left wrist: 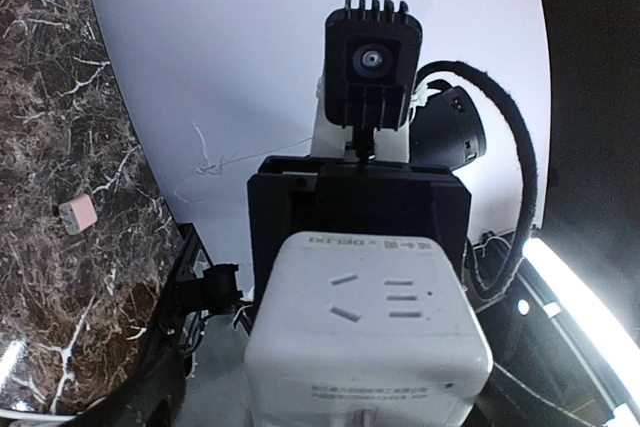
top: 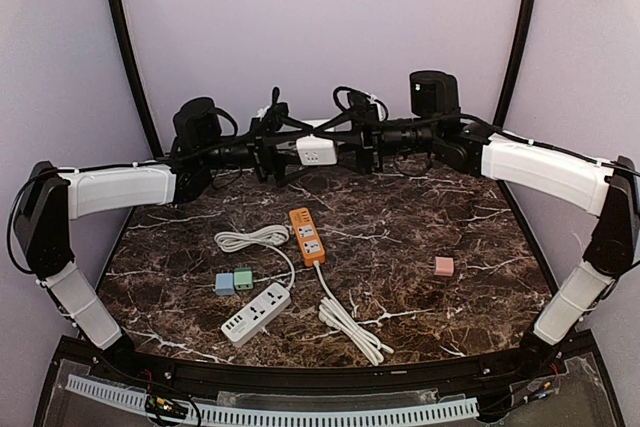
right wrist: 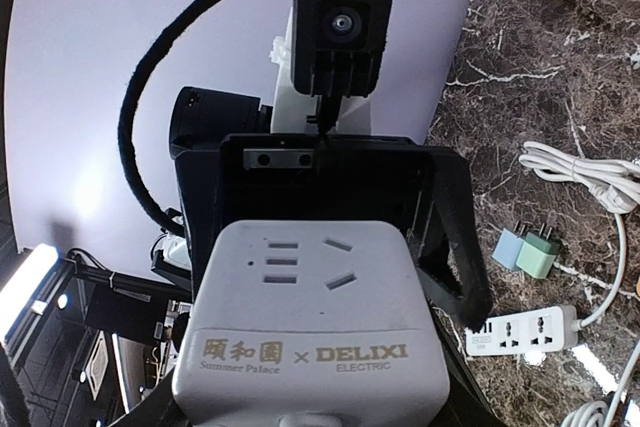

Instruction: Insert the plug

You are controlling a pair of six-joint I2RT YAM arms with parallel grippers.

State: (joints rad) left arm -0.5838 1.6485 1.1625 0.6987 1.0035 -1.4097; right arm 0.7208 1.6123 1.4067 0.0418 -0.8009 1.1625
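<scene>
Left hand point(top: 300, 153): releases the white cube socket point(top: 316, 150) above the surface's point(top: 430, 209) far edge.
Right hand point(top: 336, 150): pinches it from the opposite side.
Open room: right side, around pink block point(top: 444, 266).

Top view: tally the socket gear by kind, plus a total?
Power strips: 2 (orange strip, white strip)
Plug adapters: 3 (blue adapter, green adapter, pink adapter)
Cube socket: 1, held in the air
Total: 6
</scene>
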